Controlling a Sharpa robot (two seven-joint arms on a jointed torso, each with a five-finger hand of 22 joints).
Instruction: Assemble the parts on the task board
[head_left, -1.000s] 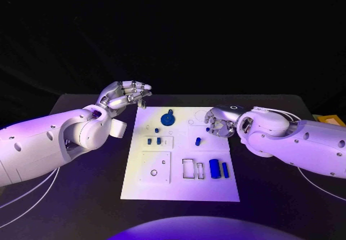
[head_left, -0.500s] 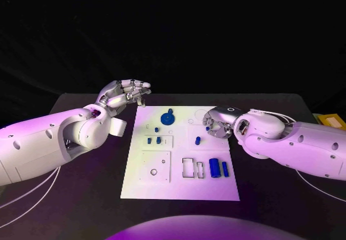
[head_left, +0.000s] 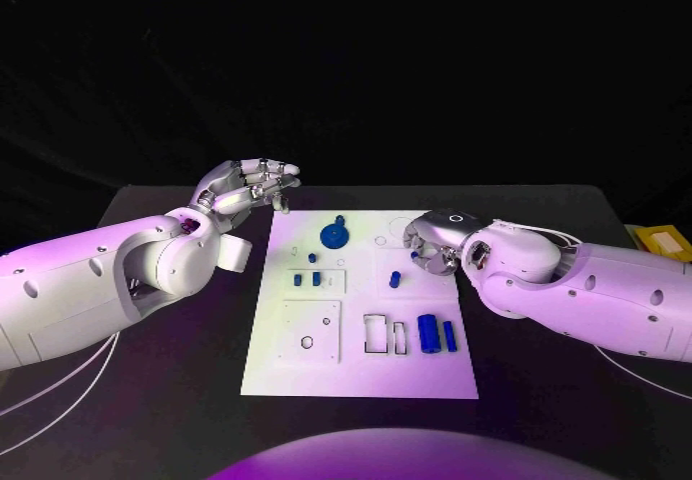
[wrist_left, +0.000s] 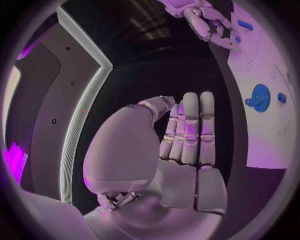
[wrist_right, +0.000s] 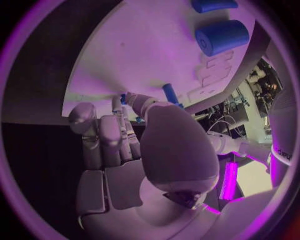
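Observation:
The white task board lies mid-table. On it sit a blue gear, small blue pegs, a lone blue peg, a thick blue cylinder and a blue bar. My right hand hovers over the board's right edge, just beyond the lone peg, fingers curled, holding nothing, with a small blue part at its tips. My left hand floats off the board's far left corner and holds nothing, fingers side by side. The left wrist view catches the gear and the right hand.
A rectangular slot and a round hole mark the board's near half. A yellow object lies at the table's right edge. Dark table surrounds the board on both sides.
My right hand has crept a little leftward over the board's right edge. The left hand has stayed almost still.

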